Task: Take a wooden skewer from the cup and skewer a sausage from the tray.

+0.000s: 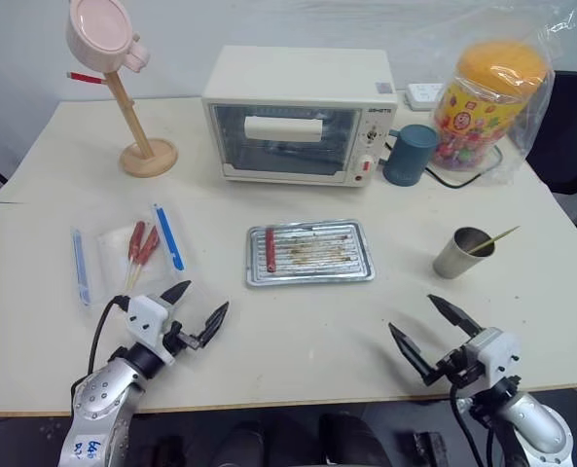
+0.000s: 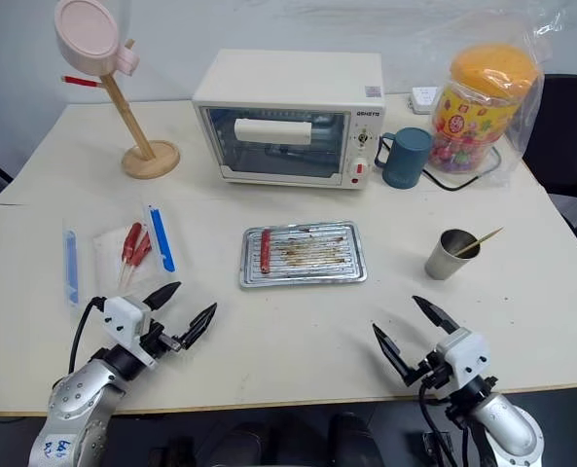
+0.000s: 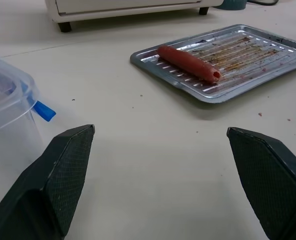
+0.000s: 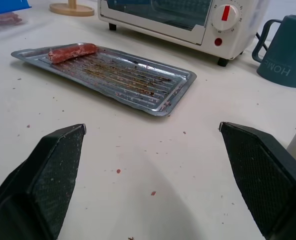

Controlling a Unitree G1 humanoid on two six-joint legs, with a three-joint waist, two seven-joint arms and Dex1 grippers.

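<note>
**Colleague:** What do you have from the head camera?

**Me:** Both arms low at the near edge of the pale bench (image 1: 298, 321). My left pincer (image 1: 202, 304) and right pincer (image 1: 421, 326) each stand with fingers wide apart, nothing in them. I'd judge that as a ready pose. The very thin pale wooden skewer (image 1: 496, 238) leans out of the small shiny stainless-steel cup (image 1: 461, 254), far right, which should suit the right arm. The slim dark-red sausage (image 1: 270, 249) lies at the left end of the shallow ridged metal tray (image 1: 356, 255) (grease-streaked), mid-bench.

**Colleague:** Left wrist?

**Me:** Fingers spread, bare bench between them. The sausage sits near the tray's closest corner, so steadying from that side looks plausible.

**Colleague:** Right wrist?

**Me:** Again parted and empty. The tray is ahead, and the dark teal handled mug (image 4: 282, 50) stands beside the white toaster oven (image 4: 187, 17).

**Colleague:** And the room?

**Me:** A matte, crumb-speckled top against a plain wall. There's a pink mug on a wooden stand (image 1: 132, 107), a bagged yellow-lidded jar (image 1: 487, 97), blue plastic sticks (image 1: 168, 236) and spare sausages on clear wrap at left.
</note>
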